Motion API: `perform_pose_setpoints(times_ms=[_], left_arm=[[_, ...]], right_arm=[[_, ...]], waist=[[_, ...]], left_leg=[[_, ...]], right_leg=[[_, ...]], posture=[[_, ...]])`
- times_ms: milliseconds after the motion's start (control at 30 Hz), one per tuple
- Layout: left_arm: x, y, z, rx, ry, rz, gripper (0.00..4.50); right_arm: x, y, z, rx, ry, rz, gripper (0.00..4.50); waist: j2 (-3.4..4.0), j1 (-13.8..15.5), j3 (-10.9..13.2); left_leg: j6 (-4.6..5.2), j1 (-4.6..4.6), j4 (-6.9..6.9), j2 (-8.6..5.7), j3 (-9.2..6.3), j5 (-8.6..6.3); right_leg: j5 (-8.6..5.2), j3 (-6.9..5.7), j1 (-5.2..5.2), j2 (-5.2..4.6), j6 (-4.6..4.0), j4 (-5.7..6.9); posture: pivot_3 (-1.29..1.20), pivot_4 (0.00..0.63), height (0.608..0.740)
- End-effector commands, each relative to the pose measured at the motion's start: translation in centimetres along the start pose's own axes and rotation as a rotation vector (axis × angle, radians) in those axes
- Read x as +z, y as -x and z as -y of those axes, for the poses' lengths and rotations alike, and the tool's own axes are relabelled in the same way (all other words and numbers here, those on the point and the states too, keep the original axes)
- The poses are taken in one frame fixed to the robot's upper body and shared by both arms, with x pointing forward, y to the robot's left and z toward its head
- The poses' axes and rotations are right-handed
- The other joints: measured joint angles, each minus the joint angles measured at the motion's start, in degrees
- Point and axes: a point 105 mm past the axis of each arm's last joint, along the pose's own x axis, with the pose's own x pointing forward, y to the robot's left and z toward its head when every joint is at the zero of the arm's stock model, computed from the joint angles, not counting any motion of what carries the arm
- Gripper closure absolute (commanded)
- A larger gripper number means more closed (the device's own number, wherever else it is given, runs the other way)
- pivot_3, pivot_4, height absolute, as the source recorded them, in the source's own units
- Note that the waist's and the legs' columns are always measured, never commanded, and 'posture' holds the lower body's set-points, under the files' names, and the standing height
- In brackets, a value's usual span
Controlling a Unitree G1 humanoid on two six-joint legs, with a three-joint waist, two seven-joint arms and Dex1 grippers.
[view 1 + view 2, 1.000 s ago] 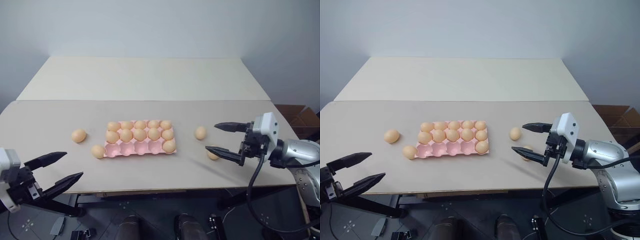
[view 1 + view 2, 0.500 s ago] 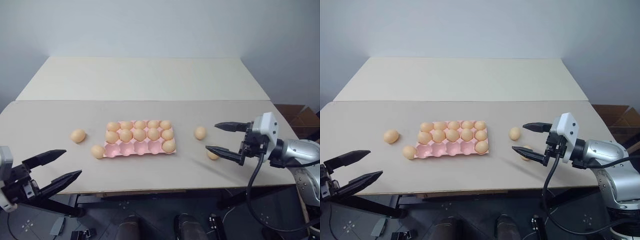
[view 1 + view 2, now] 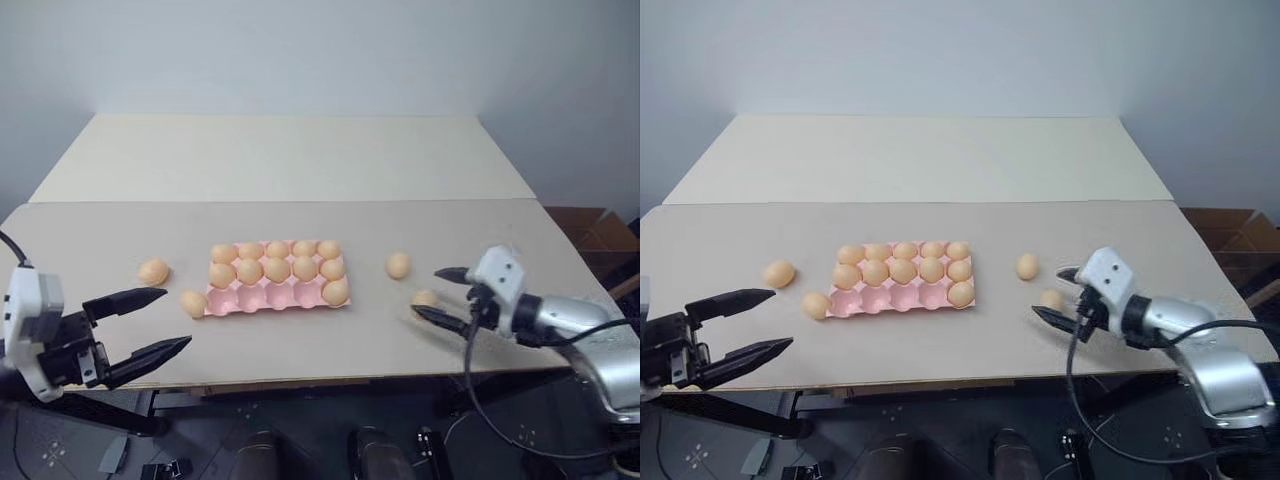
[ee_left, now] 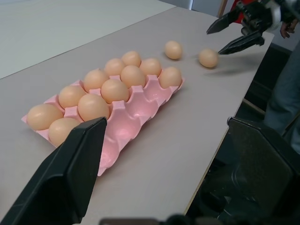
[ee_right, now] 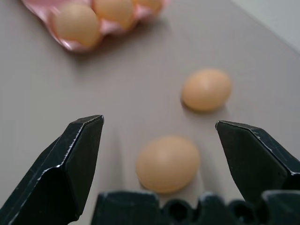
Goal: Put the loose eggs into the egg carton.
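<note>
Eleven eggs sit in the egg carton [image 3: 277, 297] while four loose eggs [image 3: 425, 298] wait outside, both grippers [image 3: 452, 297] spread wide and empty.

The right gripper [image 5: 159, 154] stood wide open over the table [image 5: 117, 93], one loose egg [image 5: 168, 163] lying between its fingers [image 5: 77, 159]. A second egg [image 5: 206, 89] lay beyond, the egg carton [image 5: 70, 42] farther off.

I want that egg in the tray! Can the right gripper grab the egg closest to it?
Probably yes. The right gripper is open, and the egg lies on bare table between its fingers with nothing blocking it.
</note>
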Motion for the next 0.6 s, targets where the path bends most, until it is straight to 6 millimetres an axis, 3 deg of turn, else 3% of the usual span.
perform_pose_setpoints(times_ms=[33,167,267,433,500,600], left_arm=[[0.5,-0.1,0.1,-0.013,-0.027,0.012,0.02],[0.5,0.1,0.1,-0.008,-0.027,0.012,0.02],[0.5,0.2,0.2,0.000,-0.028,0.009,0.00],[0.4,0.4,0.1,0.020,-0.034,0.001,0.00],[0.4,0.5,0.1,0.024,-0.034,0.000,0.00],[0.4,0.6,0.2,0.029,-0.035,0.000,0.00]], right_arm=[[-0.9,-0.3,1.9,-0.114,0.000,-0.069,0.00],[-2.0,-1.3,2.0,-0.106,-0.068,-0.095,0.00],[-2.2,-2.0,2.0,-0.105,-0.103,-0.103,0.55],[-1.2,-2.3,2.0,-0.108,-0.130,-0.072,2.31],[-0.4,-2.2,2.1,-0.124,-0.118,-0.051,2.67],[2.8,-2.4,1.4,-0.113,-0.074,0.038,2.67]], waist=[[0.00,-0.03,0.00],[0.00,-0.12,0.00],[0.00,-0.36,0.00],[0.01,-0.52,0.00],[0.01,-0.52,0.00],[0.01,-0.63,0.00]], left_leg=[[0.00,0.00,0.00,-0.01,0.01,0.00],[0.01,-0.05,0.00,-0.01,0.00,-0.01],[0.01,-0.05,0.00,0.01,-0.02,-0.01],[0.01,-0.05,0.00,0.01,-0.02,-0.01],[0.01,-0.04,0.00,0.01,-0.01,-0.01],[0.01,-0.04,0.00,0.02,-0.02,-0.01]], right_leg=[[0.01,0.01,0.00,0.00,-0.01,0.00],[0.05,0.00,-0.02,0.00,-0.07,-0.03],[0.05,-0.01,-0.01,0.04,-0.08,-0.02],[0.06,-0.01,0.00,0.03,-0.07,-0.01],[0.05,0.00,0.00,0.02,-0.04,-0.02],[0.04,-0.01,-0.02,0.04,-0.04,-0.01]], posture=[[0.00,0.150,0.740],[0.00,0.150,0.740],[0.00,0.150,0.740],[0.00,0.150,0.740],[0.00,0.150,0.740],[0.00,0.150,0.740]])
